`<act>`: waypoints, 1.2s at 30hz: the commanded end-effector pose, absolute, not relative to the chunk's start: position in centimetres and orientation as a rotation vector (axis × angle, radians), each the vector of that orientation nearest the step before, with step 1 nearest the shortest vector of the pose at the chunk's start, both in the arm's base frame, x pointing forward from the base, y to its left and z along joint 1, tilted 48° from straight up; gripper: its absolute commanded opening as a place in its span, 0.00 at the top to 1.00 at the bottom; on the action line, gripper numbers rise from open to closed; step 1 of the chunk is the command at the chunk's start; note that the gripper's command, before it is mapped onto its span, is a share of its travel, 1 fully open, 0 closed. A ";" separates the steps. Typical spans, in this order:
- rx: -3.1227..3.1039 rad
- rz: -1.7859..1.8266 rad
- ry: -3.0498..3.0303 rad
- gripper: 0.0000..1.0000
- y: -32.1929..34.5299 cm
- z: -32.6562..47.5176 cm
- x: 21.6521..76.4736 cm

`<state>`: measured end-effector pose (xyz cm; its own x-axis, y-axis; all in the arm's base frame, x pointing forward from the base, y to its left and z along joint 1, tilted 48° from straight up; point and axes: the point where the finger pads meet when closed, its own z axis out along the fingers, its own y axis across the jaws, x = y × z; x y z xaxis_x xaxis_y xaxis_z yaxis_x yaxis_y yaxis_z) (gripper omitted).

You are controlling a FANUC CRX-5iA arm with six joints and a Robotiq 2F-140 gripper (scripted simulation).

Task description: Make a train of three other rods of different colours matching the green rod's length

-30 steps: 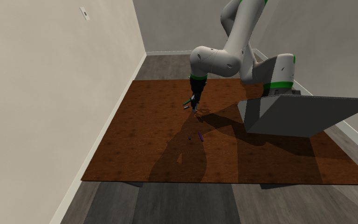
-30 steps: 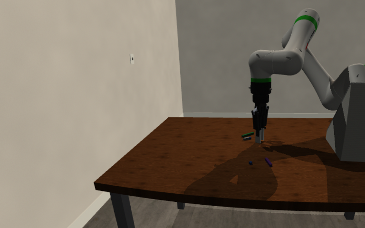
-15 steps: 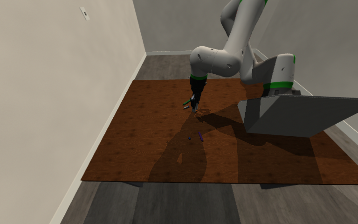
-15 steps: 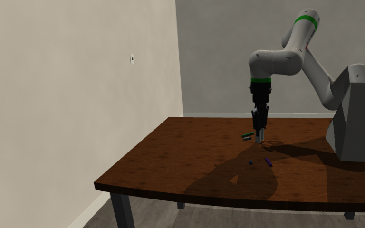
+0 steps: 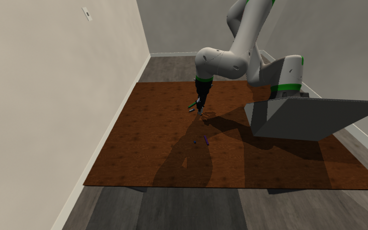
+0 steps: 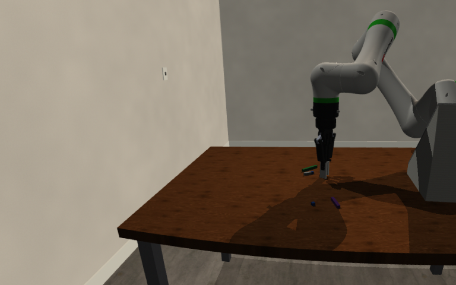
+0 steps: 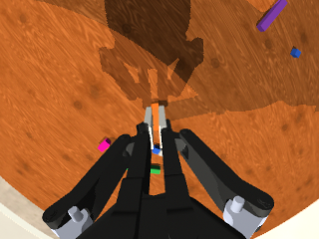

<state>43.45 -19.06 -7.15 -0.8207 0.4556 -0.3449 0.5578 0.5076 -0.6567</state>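
My gripper (image 7: 156, 115) stands upright at the table and is shut on an orange rod (image 7: 156, 112), which shows between the fingertips in the wrist view. In the top and exterior views the gripper (image 5: 200, 111) (image 6: 323, 174) is low over the table, just right of the green rod (image 5: 191, 104) (image 6: 309, 168). A short grey rod with a blue end piece (image 5: 193, 109) (image 6: 308, 173) lies beside the green rod. A purple rod (image 5: 206, 140) (image 6: 335, 202) (image 7: 271, 14) and a small blue rod (image 5: 194, 142) (image 6: 313, 203) (image 7: 295, 52) lie nearer the front. A magenta rod (image 7: 104, 145) shows left of the fingers.
The robot's grey base block (image 5: 304, 116) (image 6: 435, 151) stands on the table's right side. The arm's shadow falls across the middle of the table. A wall runs along the table's left edge.
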 end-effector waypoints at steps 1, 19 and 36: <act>0.884 -1.210 2.615 0.97 -19.0 -7.2 43.5; 0.884 -1.210 2.615 0.97 -19.0 -7.2 43.5; 0.884 -1.210 2.615 0.97 -15.6 -4.0 44.0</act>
